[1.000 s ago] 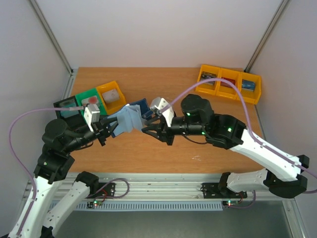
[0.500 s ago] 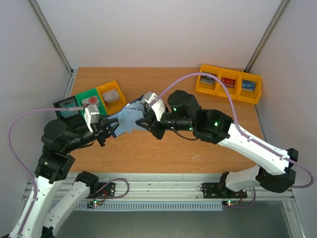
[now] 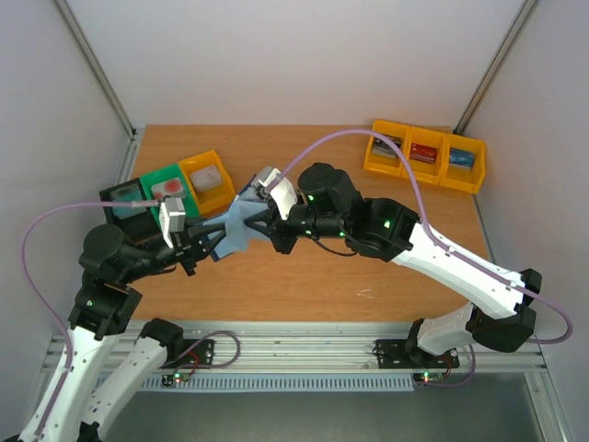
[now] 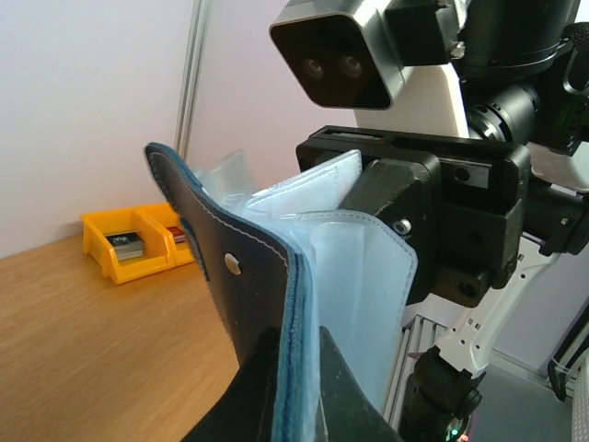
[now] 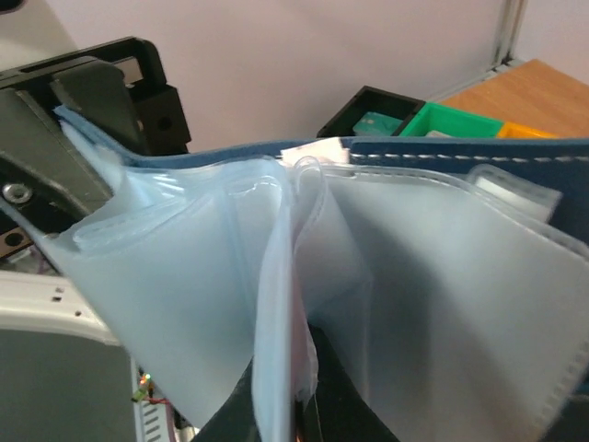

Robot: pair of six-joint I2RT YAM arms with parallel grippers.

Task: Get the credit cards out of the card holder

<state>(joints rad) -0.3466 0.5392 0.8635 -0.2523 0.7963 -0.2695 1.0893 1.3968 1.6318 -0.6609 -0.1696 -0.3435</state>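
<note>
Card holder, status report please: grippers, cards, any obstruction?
Left gripper shut on card holder navy cover. Right gripper shut on a clear inner sleeve. Holder spread open between them; no card out. Nothing in the way.

Navy card holder (image 3: 237,224) held aloft, spread open, its pale-blue translucent pockets fanned apart

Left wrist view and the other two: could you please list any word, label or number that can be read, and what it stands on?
None can be read.
Black item in the yellow bins: white print, too blurred to read.
Card holder: no print shows.
Top view, contents of the bins: labels too small to read.
</note>
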